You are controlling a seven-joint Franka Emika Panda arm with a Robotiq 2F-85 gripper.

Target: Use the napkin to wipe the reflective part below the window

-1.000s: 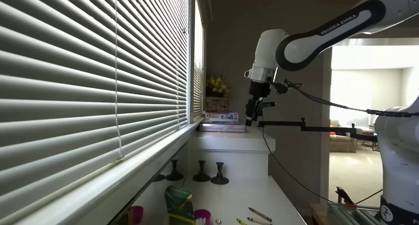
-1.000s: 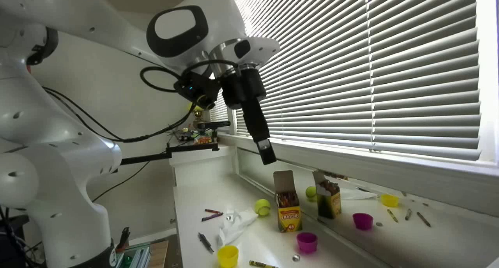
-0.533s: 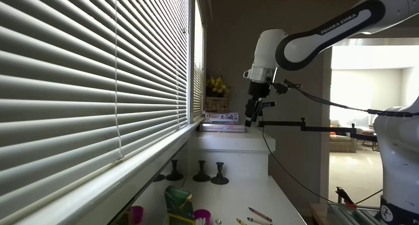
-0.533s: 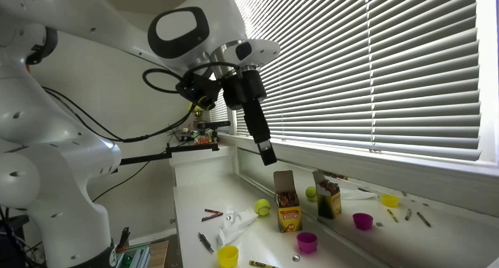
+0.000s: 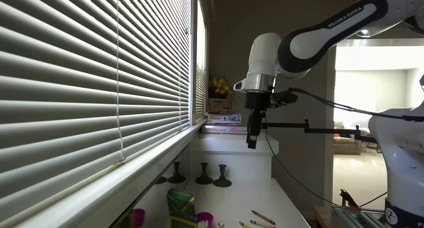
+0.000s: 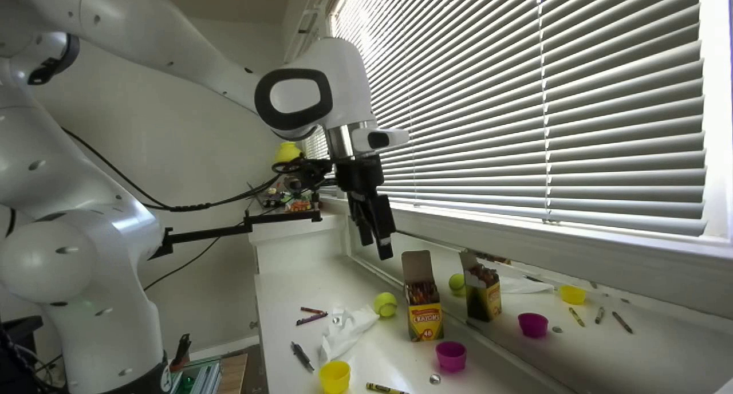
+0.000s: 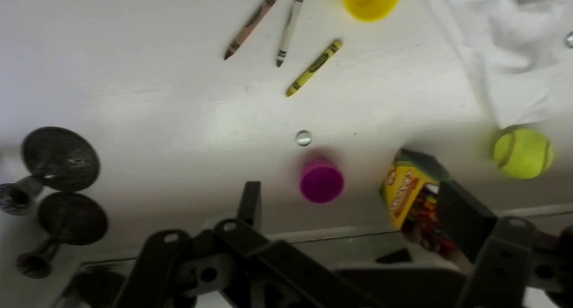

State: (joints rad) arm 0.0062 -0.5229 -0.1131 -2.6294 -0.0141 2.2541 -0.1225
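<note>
A crumpled white napkin (image 6: 346, 334) lies on the white counter beside the tennis ball; it also shows in the wrist view (image 7: 497, 53). The window (image 6: 515, 96) is covered by white slatted blinds, also seen here (image 5: 99, 72). The reflective part (image 6: 572, 359) is a mirror-like panel below the window sill, reflecting the counter's objects. My gripper (image 6: 375, 246) is open and empty, pointing down in the air above the counter, apart from the napkin. In the wrist view its fingers (image 7: 356, 209) are spread wide. It also shows in an exterior view (image 5: 251, 143).
A crayon box (image 6: 425, 308), a magenta cup (image 6: 451, 357), a yellow cup (image 6: 335, 377), a tennis ball (image 6: 385, 304), loose crayons (image 7: 313, 68) and a pen (image 6: 302, 357) lie on the counter. Dark candle holders (image 5: 222, 176) stand near the counter's raised end. The sill (image 5: 139, 171) juts above the mirror.
My gripper has moved lower and turned more upright; its two fingers now show apart. The napkin and the counter objects have not moved.
</note>
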